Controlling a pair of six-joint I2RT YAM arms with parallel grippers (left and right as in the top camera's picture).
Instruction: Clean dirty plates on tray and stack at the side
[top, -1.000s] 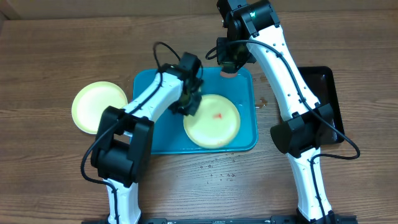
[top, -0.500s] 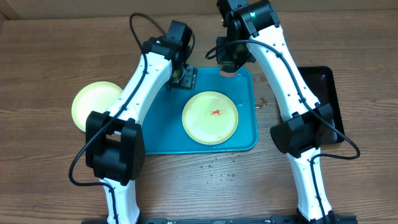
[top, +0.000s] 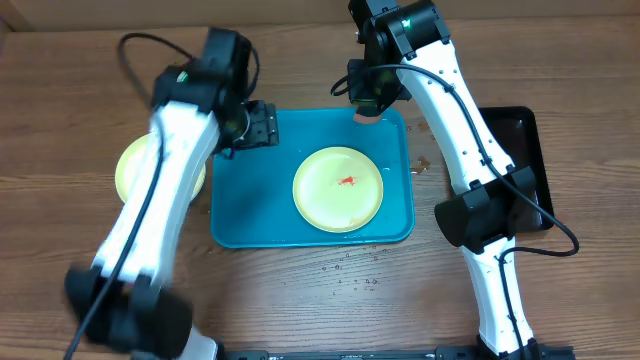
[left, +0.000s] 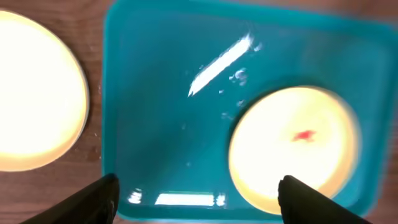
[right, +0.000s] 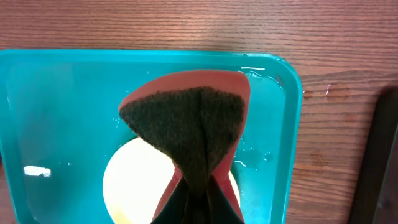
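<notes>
The left end effector (top: 260, 125) has just let go; a second ago it sat nearly closed at the left rim of the dirty plate (top: 340, 188), and now its fingers (left: 93, 199) stand wide apart with nothing between them, as the left wrist view shows; it has also drawn back and risen to the tray's (top: 250, 205) far-left corner, well apart from that plate; the plate itself has shifted only slightly toward the tray's middle and lies flat there, its small red smear (top: 347, 181) unwiped.

The right end effector (top: 370, 98) has not moved across the three overhead frames; it hangs over the tray's far edge, pinched tight on a folded sponge (right: 186, 118), dark scouring face showing.

A second, pale plate (top: 132, 168) rests on the desk (top: 80, 80) just left of the tray, partly hidden under the left arm; whether another lies beneath it I cannot tell; a black tray (top: 525, 150) sits at the far right, unused.

Judging from this, the plate on the tray is repositioned and freed for scrubbing; the wipe is not yet done, and stacking it beside the tray on the desk plate comes after.
</notes>
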